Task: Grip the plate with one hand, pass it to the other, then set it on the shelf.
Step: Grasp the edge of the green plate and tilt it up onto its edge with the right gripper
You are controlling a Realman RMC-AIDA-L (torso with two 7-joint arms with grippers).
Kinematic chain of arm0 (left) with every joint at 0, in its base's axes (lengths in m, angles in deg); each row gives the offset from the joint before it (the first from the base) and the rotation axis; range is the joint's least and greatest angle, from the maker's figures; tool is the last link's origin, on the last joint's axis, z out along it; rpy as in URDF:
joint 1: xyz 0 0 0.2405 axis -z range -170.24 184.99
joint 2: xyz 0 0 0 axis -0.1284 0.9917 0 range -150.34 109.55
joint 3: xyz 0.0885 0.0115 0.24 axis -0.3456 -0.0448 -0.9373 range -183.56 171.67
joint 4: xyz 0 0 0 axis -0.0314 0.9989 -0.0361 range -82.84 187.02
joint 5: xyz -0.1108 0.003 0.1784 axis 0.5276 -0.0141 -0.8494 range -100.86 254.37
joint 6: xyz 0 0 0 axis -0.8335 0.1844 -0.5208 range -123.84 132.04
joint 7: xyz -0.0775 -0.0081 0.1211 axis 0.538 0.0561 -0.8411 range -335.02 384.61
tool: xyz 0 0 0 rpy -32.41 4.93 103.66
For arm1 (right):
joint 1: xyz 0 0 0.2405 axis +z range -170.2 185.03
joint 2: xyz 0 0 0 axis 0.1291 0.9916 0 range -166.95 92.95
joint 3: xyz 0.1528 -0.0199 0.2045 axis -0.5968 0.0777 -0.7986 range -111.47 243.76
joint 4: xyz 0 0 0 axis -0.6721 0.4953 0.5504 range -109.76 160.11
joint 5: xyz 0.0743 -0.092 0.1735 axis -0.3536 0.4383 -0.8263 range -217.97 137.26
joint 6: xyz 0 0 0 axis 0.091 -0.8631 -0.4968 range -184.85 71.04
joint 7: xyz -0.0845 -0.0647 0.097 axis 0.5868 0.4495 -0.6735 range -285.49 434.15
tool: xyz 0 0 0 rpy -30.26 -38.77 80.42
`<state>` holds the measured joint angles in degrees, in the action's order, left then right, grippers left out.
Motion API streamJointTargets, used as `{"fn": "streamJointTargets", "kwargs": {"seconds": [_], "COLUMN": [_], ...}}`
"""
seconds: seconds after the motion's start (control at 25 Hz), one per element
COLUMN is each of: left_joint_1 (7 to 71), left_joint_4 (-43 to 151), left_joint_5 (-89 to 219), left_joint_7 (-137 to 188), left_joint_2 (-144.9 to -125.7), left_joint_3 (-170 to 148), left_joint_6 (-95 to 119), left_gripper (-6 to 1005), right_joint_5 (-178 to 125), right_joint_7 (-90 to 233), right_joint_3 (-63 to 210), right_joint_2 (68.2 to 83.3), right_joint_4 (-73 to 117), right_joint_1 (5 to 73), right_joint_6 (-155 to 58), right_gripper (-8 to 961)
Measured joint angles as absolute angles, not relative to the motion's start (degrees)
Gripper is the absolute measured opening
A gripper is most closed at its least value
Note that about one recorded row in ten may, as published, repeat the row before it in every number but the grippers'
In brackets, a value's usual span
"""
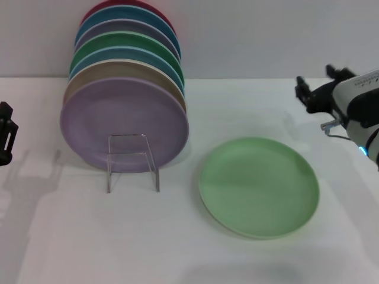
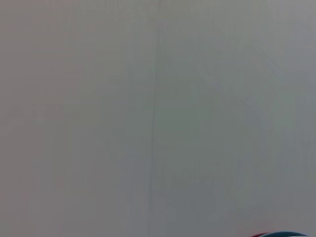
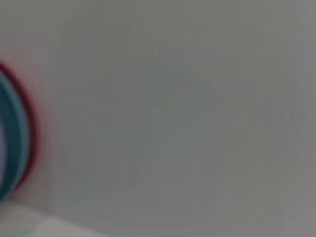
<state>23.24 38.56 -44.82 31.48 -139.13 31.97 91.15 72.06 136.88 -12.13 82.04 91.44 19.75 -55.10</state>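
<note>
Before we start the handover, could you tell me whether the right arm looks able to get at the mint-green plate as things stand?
Probably yes: the plate lies flat and alone on the table, and nothing stands between it and the right tool nearby.

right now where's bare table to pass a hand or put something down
Bare table lies along the near edge in front of the plate, and between it and the shelf. Bare too: behind the plate, toward the right gripper. Crowded: the far left, where the stacked plates lean, near the left gripper.
</note>
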Motion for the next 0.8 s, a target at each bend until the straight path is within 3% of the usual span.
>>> {"fn": "streamJointTargets", "kwargs": {"seconds": [0.52, 0.8], "left_joint_1": [23.79, 24.43], "left_joint_4": [38.02, 37.86], "left_joint_5": [-44.86, -44.80], "left_joint_7": [31.47, 31.48], "left_joint_2": [-139.13, -139.13], "left_joint_3": [32.20, 32.29], "left_joint_6": [91.02, 90.97], "left_gripper": [669, 669], "right_joint_5": [97.66, 105.01], "right_joint_7": [113.04, 101.53], "right_joint_3": [-31.11, -41.58], "right_joint_2": [81.94, 81.74], "right_joint_4": [103.20, 106.83], "right_joint_1": [23.59, 30.70], "right_joint_6": [-96.89, -121.08], "right_gripper": [599, 598]}}
